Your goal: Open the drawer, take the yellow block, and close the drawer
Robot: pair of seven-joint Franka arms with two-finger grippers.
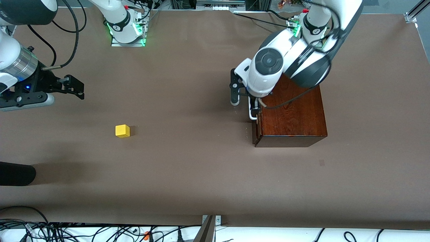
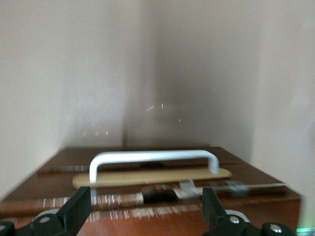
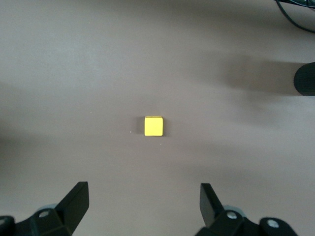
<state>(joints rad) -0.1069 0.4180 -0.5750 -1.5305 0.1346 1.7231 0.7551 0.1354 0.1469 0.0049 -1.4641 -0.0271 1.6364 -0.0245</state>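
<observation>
Left tool hanging spread at white handle of drawer, touching nothing; handle's long axis crossing finger gap. Drawer front facing right arm's end. Right tool hovering spread over worktop. Yellow block sitting on worktop, at 9 o'clock from box.

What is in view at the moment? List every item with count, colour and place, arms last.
yellow block: one, bright yellow, on the bare table toward the right arm's end.
wooden box: one, dark reddish-brown, toward the left arm's end.
drawer: one, dark wood front, nearly shut, a pale sliver showing.
handle: one, white, on the drawer front.
table: one, brown.
left gripper: open, at the handle.
right gripper: open, over the yellow block.
</observation>
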